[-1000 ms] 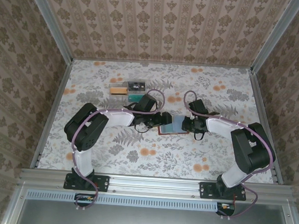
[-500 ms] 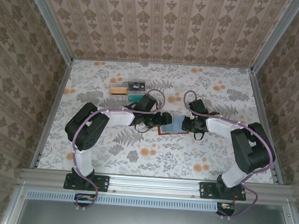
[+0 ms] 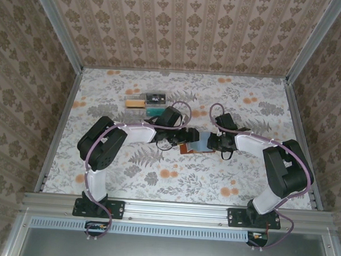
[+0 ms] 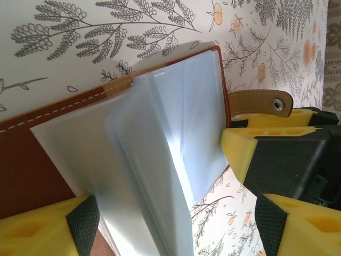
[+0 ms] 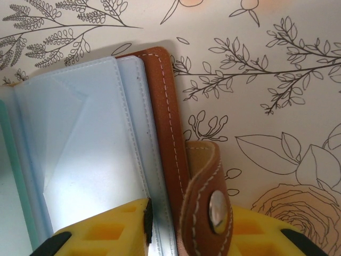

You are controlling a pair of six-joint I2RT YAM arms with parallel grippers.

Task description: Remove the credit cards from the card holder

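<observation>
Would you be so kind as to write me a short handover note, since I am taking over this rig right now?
Left gripper: open, fingers either side of the raised clear sleeves.
Right gripper: astride the edge with the clasp tab; grip unclear.
Card holder: open on the table between the grippers.
Done: holder opened, sleeves fanned up.
Left: no credit card lies out beside the holder; search the sleeves and draw them out.
Tan and green items sit at the clear tray farther back; what they are I cannot tell.
</observation>
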